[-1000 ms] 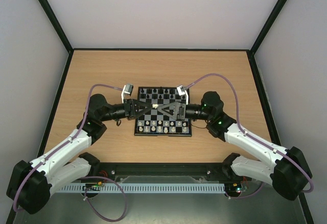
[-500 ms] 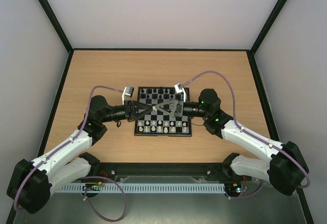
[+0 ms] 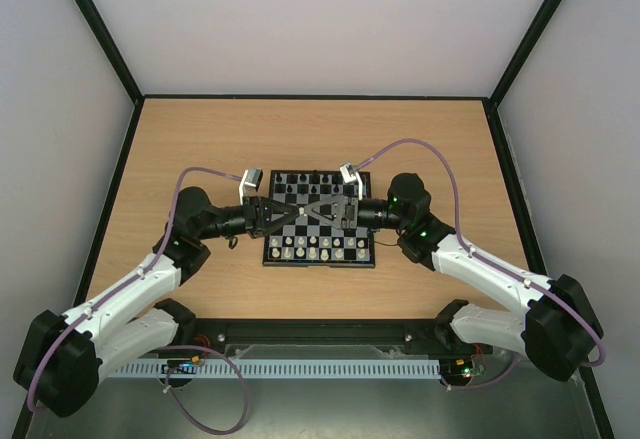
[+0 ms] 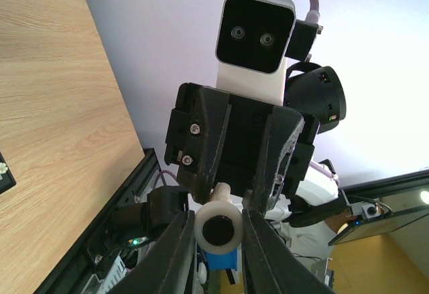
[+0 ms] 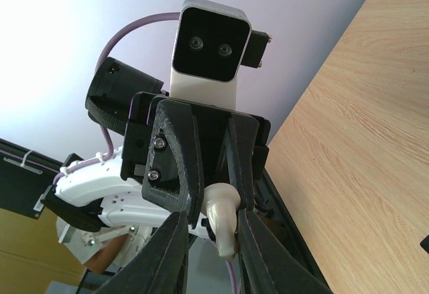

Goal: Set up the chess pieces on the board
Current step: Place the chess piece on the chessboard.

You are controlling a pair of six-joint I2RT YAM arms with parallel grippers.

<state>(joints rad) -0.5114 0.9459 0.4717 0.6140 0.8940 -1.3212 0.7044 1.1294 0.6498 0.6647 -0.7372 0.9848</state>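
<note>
The small cream-white plastic chess piece hangs in the air above the black-and-pale checked chessboard, which lies mid-way on the wooden counter. The left end effector pinches its round bottom. The right end effector looks open around its top. I think the left should let go slowly, and only once the right holds tight.
</note>
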